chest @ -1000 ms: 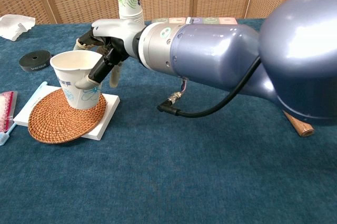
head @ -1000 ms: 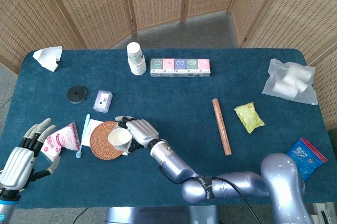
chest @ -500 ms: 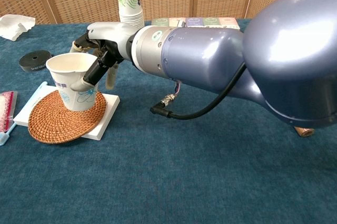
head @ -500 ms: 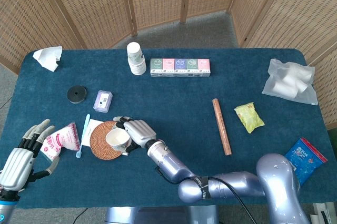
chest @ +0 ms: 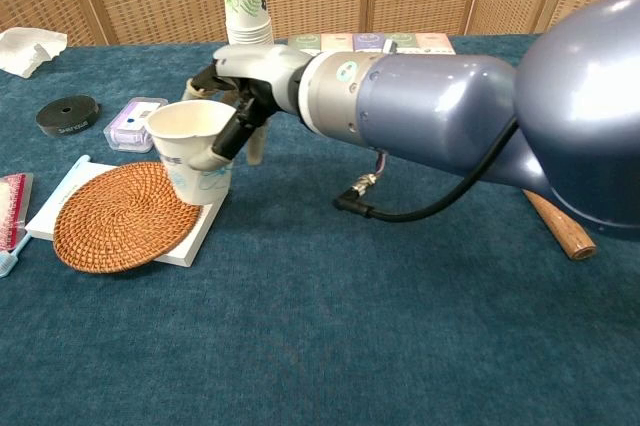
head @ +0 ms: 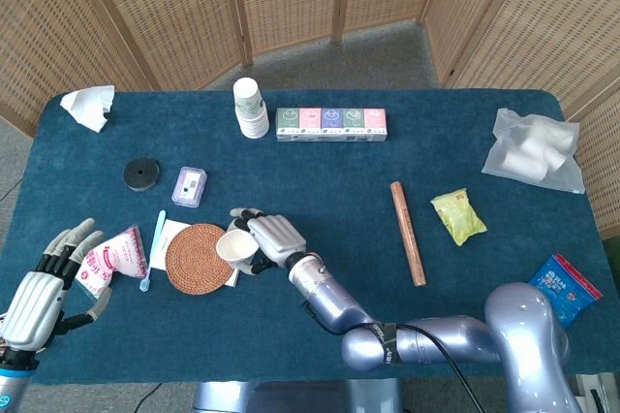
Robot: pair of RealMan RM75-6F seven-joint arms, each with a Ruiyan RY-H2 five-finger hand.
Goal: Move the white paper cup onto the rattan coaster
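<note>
The white paper cup (chest: pixel 196 150) is upright in the grasp of the right hand (chest: pixel 243 88), fingers wrapped round its far side and the thumb pressed against its near wall; it stands at the right edge of the rattan coaster (chest: pixel 124 216), over the corner of the white pad (chest: pixel 196 234) beneath the coaster, and whether its base touches anything I cannot tell; in the head view the cup (head: pixel 234 248) shows just right of the coaster (head: pixel 198 257), with the right hand (head: pixel 274 239) behind it and the silver arm (head: pixel 417 353) running off toward the desk's near edge; the coaster lies in the near left part of the blue desk (head: pixel 339 180); just left of the pad lies a light blue toothbrush (head: pixel 155 250), and beyond that a pink and white packet (head: pixel 112 258); the left hand (head: pixel 48 283) hovers over the near left corner, released, fingers spread and holding nothing, beside the packet; farther back on the left are a purple box (head: pixel 189 185) and a black disc (head: pixel 141 174); a stack of paper cups (head: pixel 250 108) and a row of coloured cartons (head: pixel 331 124) stand near the far edge; a crumpled white tissue (head: pixel 89 107) lies in the far left corner; right of centre lie a wooden stick (head: pixel 407 233) and a green snack bag (head: pixel 457 215); a clear plastic bag (head: pixel 535 151) sits by the right edge, a blue packet (head: pixel 564 291) near the near right corner.
</note>
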